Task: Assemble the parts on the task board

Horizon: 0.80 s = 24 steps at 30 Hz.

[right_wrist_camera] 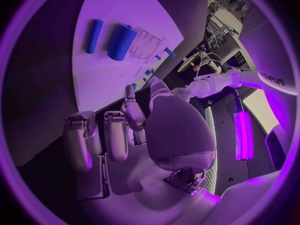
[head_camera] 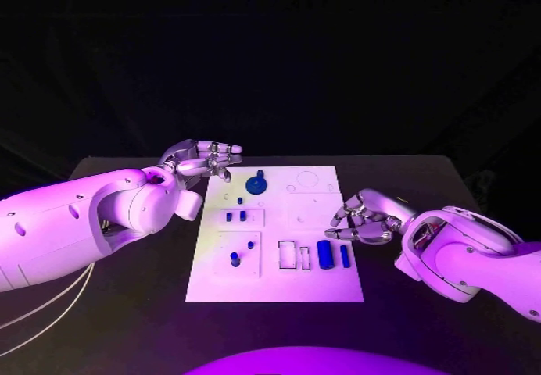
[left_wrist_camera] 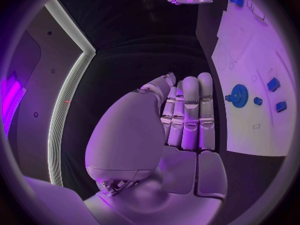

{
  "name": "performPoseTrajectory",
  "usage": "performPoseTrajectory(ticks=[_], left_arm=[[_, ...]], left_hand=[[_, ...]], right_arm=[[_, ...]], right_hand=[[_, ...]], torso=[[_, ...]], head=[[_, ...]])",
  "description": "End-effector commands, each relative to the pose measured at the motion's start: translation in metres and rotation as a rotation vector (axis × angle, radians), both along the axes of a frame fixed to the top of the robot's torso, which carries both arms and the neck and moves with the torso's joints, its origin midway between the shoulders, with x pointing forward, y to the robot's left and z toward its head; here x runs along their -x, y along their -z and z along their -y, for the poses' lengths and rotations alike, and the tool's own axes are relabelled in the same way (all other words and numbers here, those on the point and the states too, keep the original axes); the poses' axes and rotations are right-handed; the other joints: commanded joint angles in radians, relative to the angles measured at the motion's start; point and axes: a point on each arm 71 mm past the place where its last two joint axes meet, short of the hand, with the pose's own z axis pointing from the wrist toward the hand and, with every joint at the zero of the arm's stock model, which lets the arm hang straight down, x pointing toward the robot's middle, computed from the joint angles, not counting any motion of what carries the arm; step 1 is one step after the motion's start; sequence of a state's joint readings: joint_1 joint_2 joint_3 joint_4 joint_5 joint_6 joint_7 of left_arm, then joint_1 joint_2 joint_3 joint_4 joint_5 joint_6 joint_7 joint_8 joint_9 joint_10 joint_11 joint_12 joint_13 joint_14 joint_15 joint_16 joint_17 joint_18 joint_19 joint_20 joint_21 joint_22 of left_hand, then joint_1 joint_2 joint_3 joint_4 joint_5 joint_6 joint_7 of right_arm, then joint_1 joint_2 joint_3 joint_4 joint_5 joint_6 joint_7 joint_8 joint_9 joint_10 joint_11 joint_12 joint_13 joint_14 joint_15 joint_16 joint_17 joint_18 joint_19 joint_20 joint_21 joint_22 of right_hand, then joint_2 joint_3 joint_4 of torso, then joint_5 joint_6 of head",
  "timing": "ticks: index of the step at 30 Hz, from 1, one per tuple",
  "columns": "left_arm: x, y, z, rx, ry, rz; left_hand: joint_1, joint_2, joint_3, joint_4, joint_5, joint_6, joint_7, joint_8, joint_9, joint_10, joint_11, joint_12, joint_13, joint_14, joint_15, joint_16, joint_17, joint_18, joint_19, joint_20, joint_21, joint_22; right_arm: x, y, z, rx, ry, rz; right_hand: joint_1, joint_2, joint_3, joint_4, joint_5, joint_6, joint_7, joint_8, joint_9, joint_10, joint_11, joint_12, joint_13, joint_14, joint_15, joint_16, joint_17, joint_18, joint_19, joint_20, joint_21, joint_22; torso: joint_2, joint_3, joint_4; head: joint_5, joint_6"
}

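At the frame's center, the white board (head_camera: 276, 289) lay flat on the desk (head_camera: 135, 312), parts reachable; left robot hand (head_camera: 206, 160) and right robot hand (head_camera: 361, 219) flanked it, fingers loosely curled, holding nothing.

One task board (head_camera: 327, 285), two hands, one blue gear (head_camera: 258, 185), several blue cylinders.

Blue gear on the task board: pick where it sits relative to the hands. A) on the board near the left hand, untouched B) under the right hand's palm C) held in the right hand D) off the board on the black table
A: the blue gear lies on the task board just beside the left hand, whose fingers hold nothing; the right hand is at the board's opposite edge.
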<state>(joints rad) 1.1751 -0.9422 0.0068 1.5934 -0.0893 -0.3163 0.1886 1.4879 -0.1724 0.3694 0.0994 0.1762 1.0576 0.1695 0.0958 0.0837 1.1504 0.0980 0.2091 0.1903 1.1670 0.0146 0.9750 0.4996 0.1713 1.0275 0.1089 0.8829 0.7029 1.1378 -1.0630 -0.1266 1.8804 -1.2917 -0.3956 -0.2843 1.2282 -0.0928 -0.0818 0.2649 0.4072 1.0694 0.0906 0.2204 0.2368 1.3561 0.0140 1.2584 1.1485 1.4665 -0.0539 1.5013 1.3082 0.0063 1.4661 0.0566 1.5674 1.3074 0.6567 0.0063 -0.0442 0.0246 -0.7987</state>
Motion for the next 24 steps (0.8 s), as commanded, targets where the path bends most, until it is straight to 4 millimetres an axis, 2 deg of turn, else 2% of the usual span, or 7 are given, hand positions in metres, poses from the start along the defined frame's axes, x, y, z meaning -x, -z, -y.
performPoseTrajectory(ticks=[1,8,10,24], left_arm=[[0.001,-0.001,0.002,0.012,0.015,0.003],[0.001,-0.001,0.003,0.013,0.017,0.003],[0.001,-0.001,0.002,0.012,0.016,0.002],[0.002,-0.001,0.001,0.012,0.017,0.0]], left_hand=[[-0.003,0.011,-0.004,0.0,-0.004,-0.007,0.003,-0.001,-0.002,-0.004,-0.001,0.004,0.001,-0.004,0.006,-0.003,-0.001,0.014,0.003,0.001,-0.004,-0.002],[-0.003,0.011,-0.004,0.0,-0.004,-0.007,0.003,-0.001,-0.002,-0.004,-0.001,0.004,0.001,-0.004,0.006,-0.003,-0.001,0.014,0.003,0.001,-0.004,-0.002],[-0.003,0.011,-0.004,0.0,-0.004,-0.007,0.003,-0.001,-0.002,-0.004,-0.001,0.004,0.001,-0.004,0.006,-0.003,-0.001,0.014,0.003,0.001,-0.004,-0.002],[-0.003,0.011,-0.004,0.0,-0.004,-0.007,0.003,-0.001,-0.002,-0.004,-0.001,0.004,0.001,-0.004,0.006,-0.003,-0.001,0.014,0.003,0.001,-0.004,-0.002]], right_arm=[[0.005,0.009,0.002,0.118,0.042,-0.005],[0.012,0.022,-0.001,0.179,0.058,-0.007],[0.012,0.025,-0.003,0.191,0.059,-0.007],[0.009,0.037,-0.016,0.231,0.049,-0.018]], right_hand=[[-0.02,-0.005,-0.026,0.025,-0.001,-0.012,0.001,0.011,0.018,0.007,0.001,0.025,0.038,0.079,0.002,0.011,0.131,-0.006,0.105,-0.001,0.003,0.263],[-0.025,-0.004,-0.052,0.027,-0.022,-0.022,0.001,0.029,0.044,0.012,0.001,0.044,0.072,0.079,0.002,0.014,0.135,-0.006,0.105,0.0,0.003,0.263],[-0.025,-0.004,-0.053,0.026,-0.023,-0.023,0.0,0.031,0.046,0.01,0.001,0.043,0.07,0.079,0.002,0.013,0.134,-0.006,0.105,0.0,0.003,0.263],[-0.025,0.003,-0.06,0.027,-0.019,-0.027,-0.001,0.04,0.059,0.009,0.0,0.044,0.078,0.077,0.002,0.012,0.131,-0.006,0.105,0.0,0.003,0.263]], torso=[[-0.001,-0.0002,-0.0069],[0.0,-0.0003,-0.0034],[0.0,-0.0007,-0.006],[0.0,-0.0009,-0.0084]], head=[[-0.011,0.0],[-0.018,-0.001],[-0.015,-0.001],[-0.013,-0.01]])
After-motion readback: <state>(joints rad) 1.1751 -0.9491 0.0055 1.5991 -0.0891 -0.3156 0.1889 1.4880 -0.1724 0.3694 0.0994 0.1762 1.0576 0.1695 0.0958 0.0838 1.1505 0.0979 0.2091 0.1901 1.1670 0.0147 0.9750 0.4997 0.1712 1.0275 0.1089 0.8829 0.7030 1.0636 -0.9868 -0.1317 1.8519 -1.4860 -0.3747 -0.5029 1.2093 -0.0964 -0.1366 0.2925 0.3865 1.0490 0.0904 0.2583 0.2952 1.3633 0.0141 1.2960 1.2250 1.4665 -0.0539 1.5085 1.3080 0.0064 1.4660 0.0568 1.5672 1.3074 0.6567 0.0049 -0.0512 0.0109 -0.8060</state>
